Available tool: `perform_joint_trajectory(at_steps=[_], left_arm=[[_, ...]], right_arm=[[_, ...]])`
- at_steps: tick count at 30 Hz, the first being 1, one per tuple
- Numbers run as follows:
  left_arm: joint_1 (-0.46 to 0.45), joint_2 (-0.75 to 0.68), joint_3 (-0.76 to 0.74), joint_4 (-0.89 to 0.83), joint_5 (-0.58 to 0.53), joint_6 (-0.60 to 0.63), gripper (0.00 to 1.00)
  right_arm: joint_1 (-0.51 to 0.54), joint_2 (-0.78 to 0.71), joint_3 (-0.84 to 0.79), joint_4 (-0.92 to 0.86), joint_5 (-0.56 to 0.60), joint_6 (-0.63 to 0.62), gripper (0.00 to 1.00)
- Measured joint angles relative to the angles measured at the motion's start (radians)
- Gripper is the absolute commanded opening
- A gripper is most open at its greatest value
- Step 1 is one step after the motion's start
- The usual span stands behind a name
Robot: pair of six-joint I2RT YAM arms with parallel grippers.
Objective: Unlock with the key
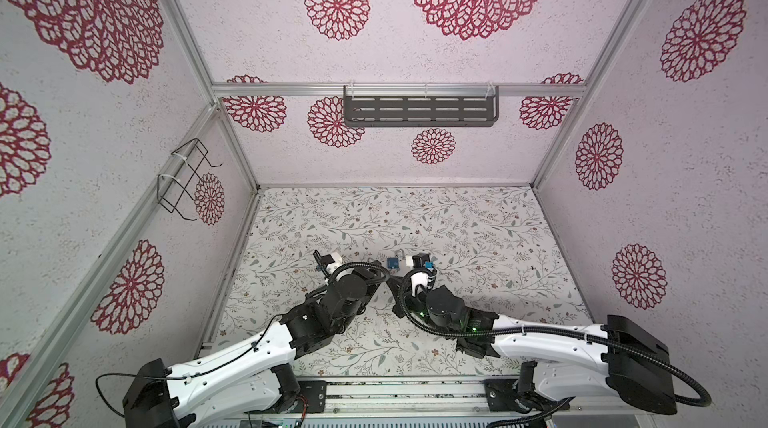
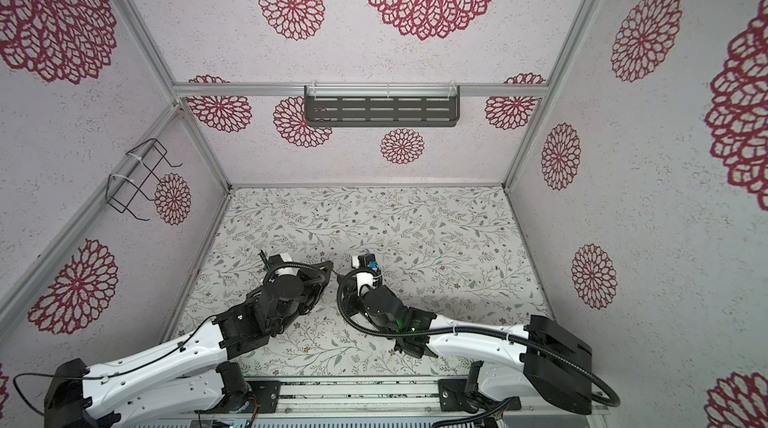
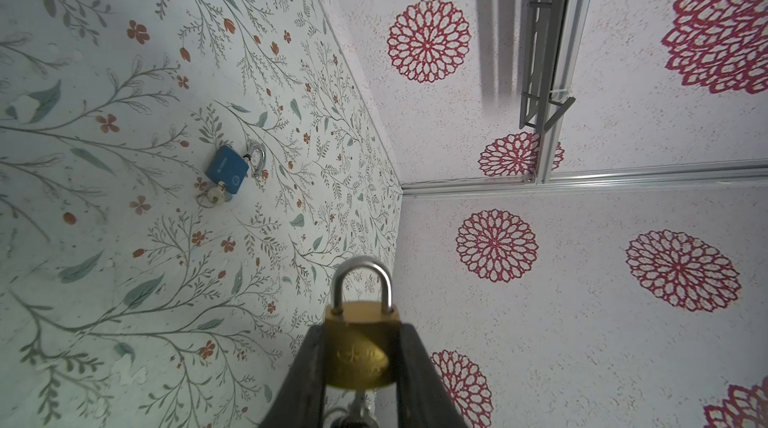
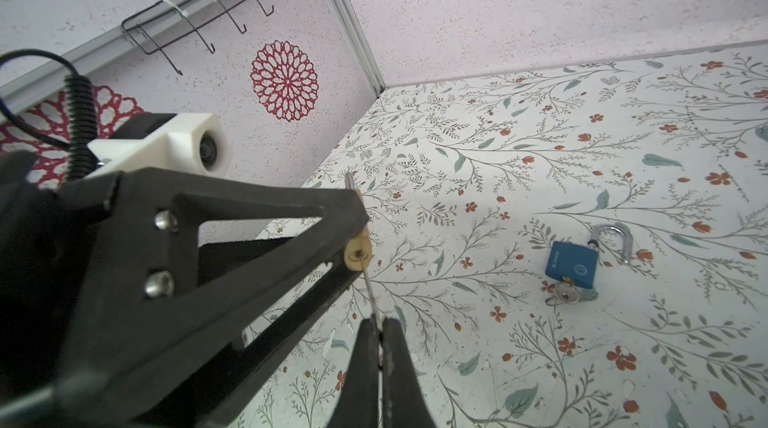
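Note:
My left gripper (image 3: 362,328) is shut on a brass padlock (image 3: 360,357), one finger against each side of its body. Both legs of its steel shackle (image 3: 365,276) sit in the body. Below the body a silver key (image 3: 358,407) is held just short of the padlock's underside. In the right wrist view, my right gripper (image 4: 379,321) is shut on that key (image 4: 371,293), whose thin blade points up toward but is not yet in the keyhole in the padlock's underside (image 4: 358,254). In both top views the two grippers meet tip to tip above the middle of the table, left gripper (image 2: 329,267) and right gripper (image 2: 341,279).
A blue padlock (image 4: 573,259) lies on the floral table (image 1: 457,218), shackle swung open, its own key in its underside; it shows too as blue padlock (image 3: 227,168) and blue padlock (image 1: 392,262). A grey shelf (image 1: 419,110) hangs on the back wall, a wire rack (image 1: 187,176) on the left wall.

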Motion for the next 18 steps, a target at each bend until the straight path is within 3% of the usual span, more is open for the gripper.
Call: perform_joint_trajectory(at_steps=[12,18], left_arm=[[-0.001,0.000,0.014,-0.032,-0.011,0.000,0.00],[-0.002,0.000,0.014,-0.038,-0.011,0.000,0.00]], right_arm=[[-0.001,-0.001,0.044,-0.083,0.005,-0.082,0.00],[-0.024,-0.005,0.050,-0.106,-0.056,-0.100,0.00]])
